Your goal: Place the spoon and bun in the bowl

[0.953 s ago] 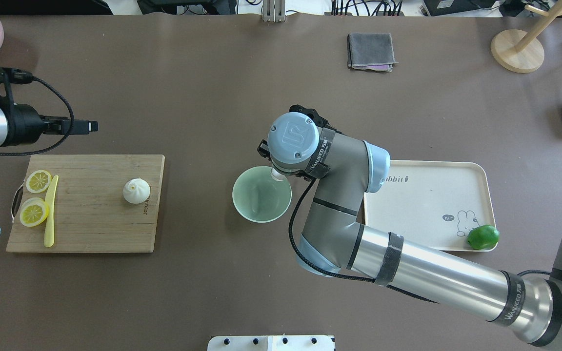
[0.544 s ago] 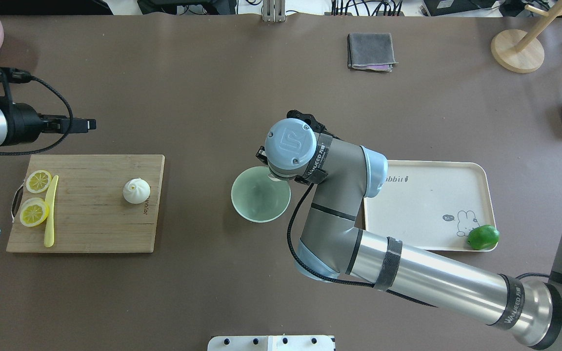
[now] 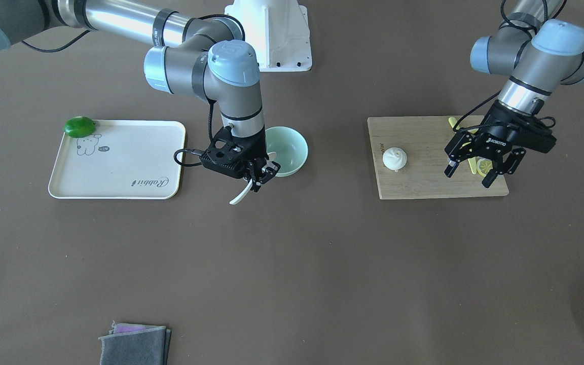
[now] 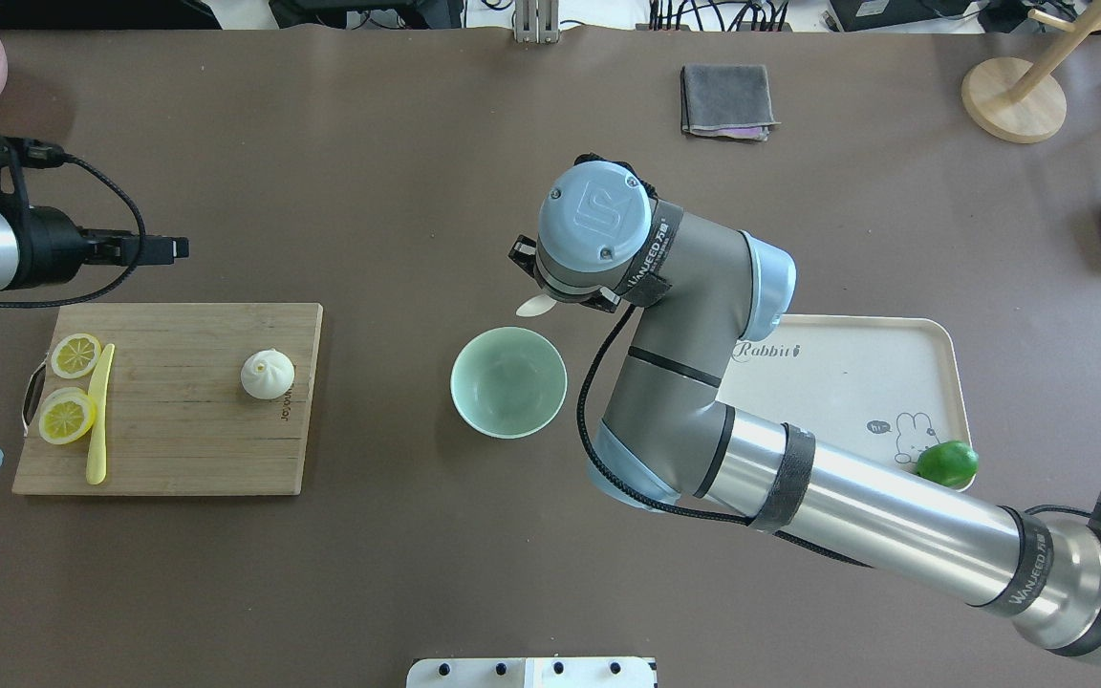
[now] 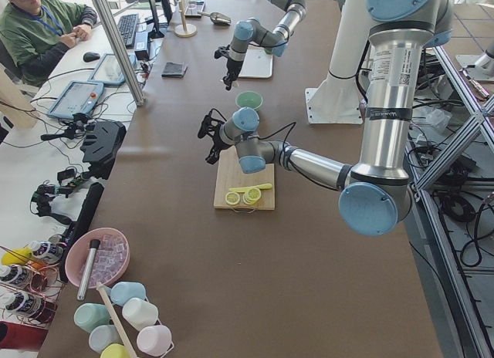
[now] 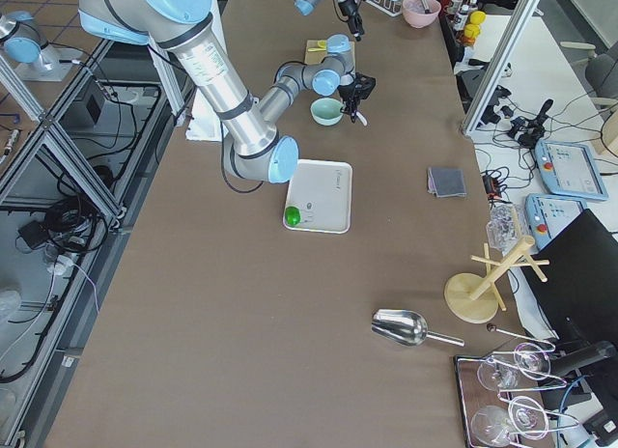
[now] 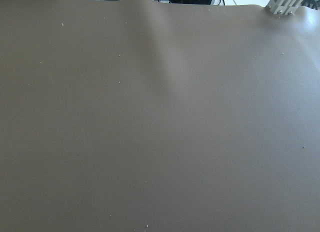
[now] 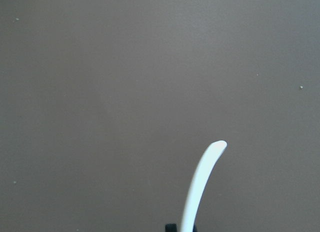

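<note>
Right gripper [image 3: 257,178] pinches spoon [image 3: 239,194] just past bowl's [image 3: 296,148] far rim, likely lining up drop; left gripper [image 3: 469,177] spread empty above board [image 3: 424,185], away from bun [image 3: 395,158].

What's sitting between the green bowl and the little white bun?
Nothing sits there. In the overhead view, only bare brown table and a strip of the wooden cutting board lie between the bowl and the bun.
</note>
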### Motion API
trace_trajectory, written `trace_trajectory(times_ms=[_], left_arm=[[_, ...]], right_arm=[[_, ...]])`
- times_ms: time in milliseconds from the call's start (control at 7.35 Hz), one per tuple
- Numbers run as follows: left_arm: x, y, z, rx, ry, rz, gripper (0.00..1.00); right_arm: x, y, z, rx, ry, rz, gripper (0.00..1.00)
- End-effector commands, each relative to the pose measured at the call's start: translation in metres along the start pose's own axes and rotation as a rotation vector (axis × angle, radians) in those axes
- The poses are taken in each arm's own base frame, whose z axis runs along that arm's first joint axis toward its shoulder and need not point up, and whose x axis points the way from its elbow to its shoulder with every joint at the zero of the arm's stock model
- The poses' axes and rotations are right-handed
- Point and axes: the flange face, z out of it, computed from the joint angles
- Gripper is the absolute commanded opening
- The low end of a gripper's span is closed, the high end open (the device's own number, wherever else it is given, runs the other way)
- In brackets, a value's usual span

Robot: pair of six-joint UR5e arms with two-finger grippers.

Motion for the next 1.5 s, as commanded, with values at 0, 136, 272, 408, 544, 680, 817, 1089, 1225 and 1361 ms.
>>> trace_trajectory(times_ms=[0, 136, 272, 408, 544, 680, 817, 1089, 1225, 1361], left_arm=[[-0.004, 0.005, 0.007, -0.015, -0.009, -0.001, 0.98], [-0.005, 0.006, 0.008, -0.019, -0.012, -0.002, 0.98], [-0.009, 0.009, 0.011, -0.025, -0.020, -0.005, 0.98], [-0.010, 0.009, 0.012, -0.026, -0.023, -0.006, 0.98], [-0.011, 0.009, 0.012, -0.026, -0.022, -0.007, 0.98], [-0.013, 0.011, 0.014, -0.032, -0.026, -0.009, 0.98], [-0.015, 0.014, 0.017, -0.043, -0.026, -0.009, 0.98], [-0.013, 0.014, 0.018, -0.049, -0.024, -0.012, 0.98], [-0.013, 0.014, 0.020, -0.052, -0.023, -0.013, 0.98], [-0.018, 0.017, 0.027, -0.060, -0.033, -0.016, 0.98]], right_arm=[[-0.027, 0.053, -0.037, 0.045, 0.094, -0.033, 0.00], [-0.024, 0.097, -0.028, 0.120, 0.125, -0.093, 0.00], [-0.020, 0.127, -0.021, 0.112, 0.133, -0.125, 0.00], [-0.017, 0.136, -0.020, 0.106, 0.133, -0.131, 0.00], [-0.015, 0.132, -0.015, 0.136, 0.140, -0.145, 0.00], [-0.016, 0.124, -0.015, 0.182, 0.136, -0.148, 0.00], [-0.019, 0.114, -0.018, 0.207, 0.130, -0.140, 0.00], [-0.020, 0.103, -0.018, 0.272, 0.135, -0.148, 0.00], [-0.020, 0.105, -0.017, 0.278, 0.137, -0.156, 0.00], [-0.017, 0.117, -0.013, 0.277, 0.139, -0.169, 0.00]])
